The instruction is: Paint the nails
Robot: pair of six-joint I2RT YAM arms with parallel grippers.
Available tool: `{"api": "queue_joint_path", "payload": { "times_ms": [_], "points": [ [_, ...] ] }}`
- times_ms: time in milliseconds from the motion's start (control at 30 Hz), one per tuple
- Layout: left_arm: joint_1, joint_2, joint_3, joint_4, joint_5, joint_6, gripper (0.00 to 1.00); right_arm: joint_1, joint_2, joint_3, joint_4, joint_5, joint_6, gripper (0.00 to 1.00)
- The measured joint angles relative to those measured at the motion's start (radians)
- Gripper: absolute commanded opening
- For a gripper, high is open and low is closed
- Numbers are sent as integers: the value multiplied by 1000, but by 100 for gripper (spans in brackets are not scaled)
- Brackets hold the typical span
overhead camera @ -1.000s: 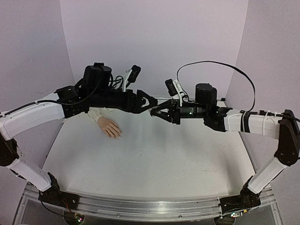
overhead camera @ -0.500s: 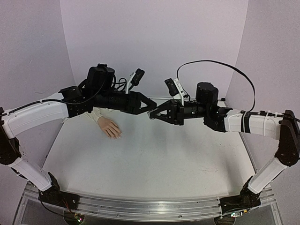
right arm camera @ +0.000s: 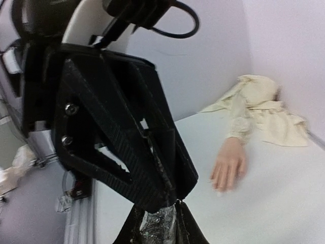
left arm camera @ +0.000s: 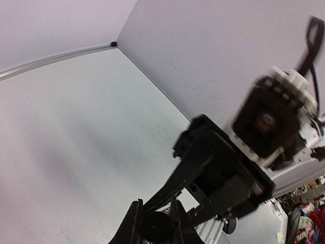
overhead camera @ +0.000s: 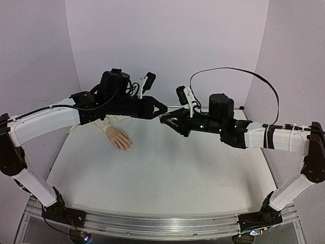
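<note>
The left fingers (overhead camera: 162, 111) are clamped on a small dark round cap (left arm camera: 155, 227), and the right fingers (overhead camera: 165, 120) are clamped on a little glittery bottle (right arm camera: 156, 223). The two pairs meet tip to tip in the air above the tabletop (overhead camera: 167, 173). This looks like the opening of the polish. To do it well, the right fingers should hold the bottle steady, its mouth no lower than its base, while the left fingers turn the cap about its own axis. They should then draw it straight out along that axis, so the brush clears the neck without scraping or dripping.

The mannequin hand (overhead camera: 119, 138) lies flat on the tabletop, below the meeting fingers and off to the left arm's side, well apart from them. Its long axis runs on a slant from the cream sleeve (overhead camera: 104, 123), bunched beneath the left arm, to the nails (overhead camera: 127, 146), which point toward the near edge and slightly toward the right arm's side
</note>
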Motion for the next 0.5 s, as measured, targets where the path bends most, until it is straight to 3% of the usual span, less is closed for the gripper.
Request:
{"api": "queue_joint_path", "payload": {
  "times_ms": [133,200,333,400,500],
  "points": [
    [-7,26,5,-8,-95,-13,0,155,-31,-61,18,557,-90,0],
    [-20,39,8,-10,-126,-23,0,196,-31,-85,50,692,-118,0],
    [-27,74,34,0,-166,-33,2,208,-13,-93,85,784,-152,0],
    [-27,80,37,1,-177,-36,9,201,-3,-92,99,780,-159,0],
    [-27,80,37,2,-185,-42,26,182,0,-92,108,730,-163,0]
  ]
}}
